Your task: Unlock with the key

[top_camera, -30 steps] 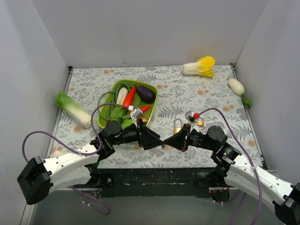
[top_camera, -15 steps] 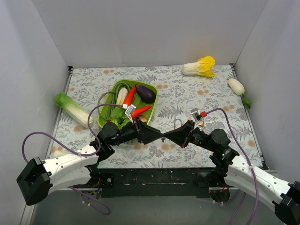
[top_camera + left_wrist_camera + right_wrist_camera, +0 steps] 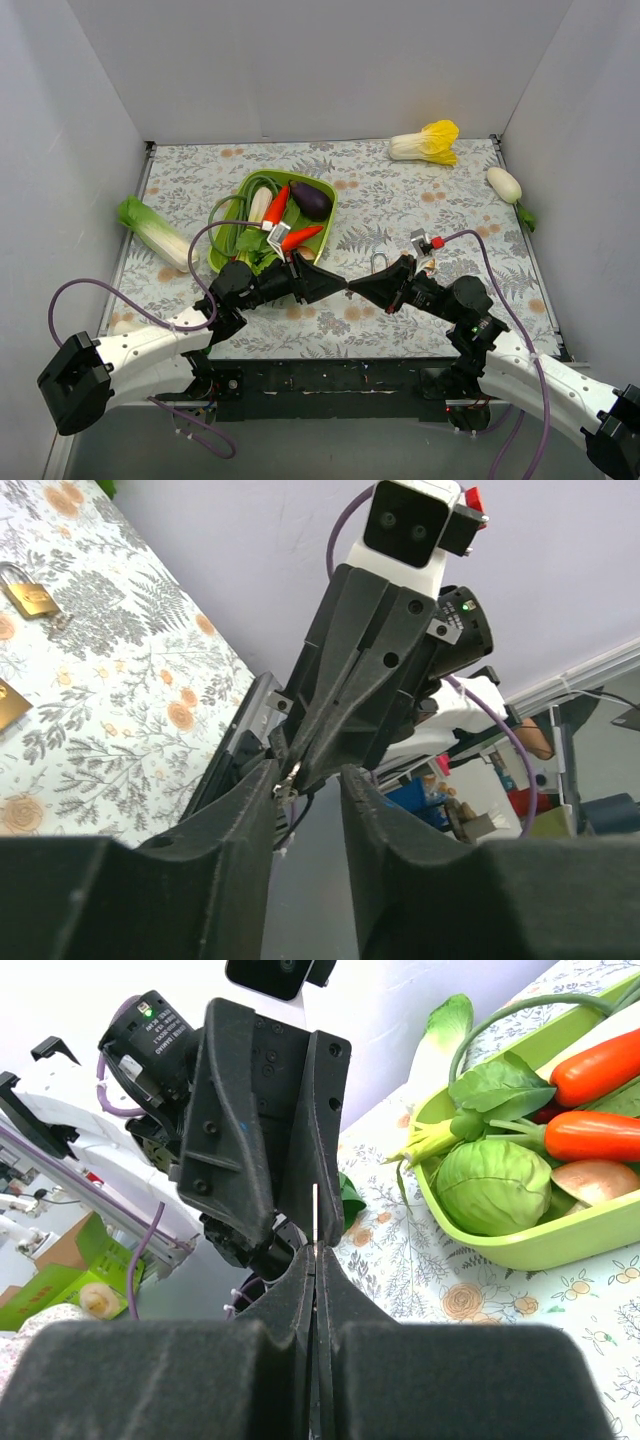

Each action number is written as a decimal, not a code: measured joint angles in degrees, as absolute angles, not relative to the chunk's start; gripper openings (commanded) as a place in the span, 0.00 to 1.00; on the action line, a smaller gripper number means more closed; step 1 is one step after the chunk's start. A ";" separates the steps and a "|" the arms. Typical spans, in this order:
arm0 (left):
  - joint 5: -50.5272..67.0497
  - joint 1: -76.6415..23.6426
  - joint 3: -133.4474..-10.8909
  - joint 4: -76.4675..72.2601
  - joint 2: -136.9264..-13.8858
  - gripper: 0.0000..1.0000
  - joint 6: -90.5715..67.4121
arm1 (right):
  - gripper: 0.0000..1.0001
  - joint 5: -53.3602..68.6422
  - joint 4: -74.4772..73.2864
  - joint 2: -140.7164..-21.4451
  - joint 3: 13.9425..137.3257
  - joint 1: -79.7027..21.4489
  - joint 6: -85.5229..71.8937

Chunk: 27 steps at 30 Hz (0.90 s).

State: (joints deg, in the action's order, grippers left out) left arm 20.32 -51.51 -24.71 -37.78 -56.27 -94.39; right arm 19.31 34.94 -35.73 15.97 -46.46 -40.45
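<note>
Over the near edge of the floral-patterned surface [image 3: 450, 210], two arms meet tip to tip. The right gripper [image 3: 316, 1252] has its fingers pressed together, pinching the tiny, thin silvery key [image 3: 316, 1215]. The left gripper [image 3: 308, 775] has its fingers spread around the key's tip. Beyond, a brass padlock with a silver shackle [image 3: 30, 600] lies on open surface. Farther left sits a lime-green plastic tray [image 3: 520, 1250] of vegetables.

Both arms have white plastic shells [image 3: 150, 345] on the long links and black round joint housings [image 3: 462, 630]. A thin purple cable [image 3: 100, 287] runs along each arm. The black wedge-shaped fingers [image 3: 240, 1130] show small screws. One wrist carries a white camera box [image 3: 408, 525] with a small red part [image 3: 473, 502].
</note>
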 measured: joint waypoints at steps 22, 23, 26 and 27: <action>22.00 -52.38 -25.06 -34.30 -56.10 0.00 -88.84 | 0.42 20.10 33.71 -33.95 15.11 -46.22 -41.50; 22.79 -52.36 -25.19 -33.23 -55.70 0.00 -87.83 | 0.46 20.71 32.88 -33.54 15.14 -46.17 -41.21; 26.55 -52.36 -26.44 -29.85 -55.40 0.00 -84.97 | 0.53 23.35 29.98 -32.97 15.86 -45.87 -39.42; 27.99 -52.34 -27.07 -28.69 -55.40 0.00 -84.03 | 0.54 24.53 29.15 -33.04 16.34 -45.87 -38.89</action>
State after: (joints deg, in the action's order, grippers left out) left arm 27.99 -52.34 -27.07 -28.69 -55.40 -84.03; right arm 24.53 29.15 -33.04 16.34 -45.87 -38.89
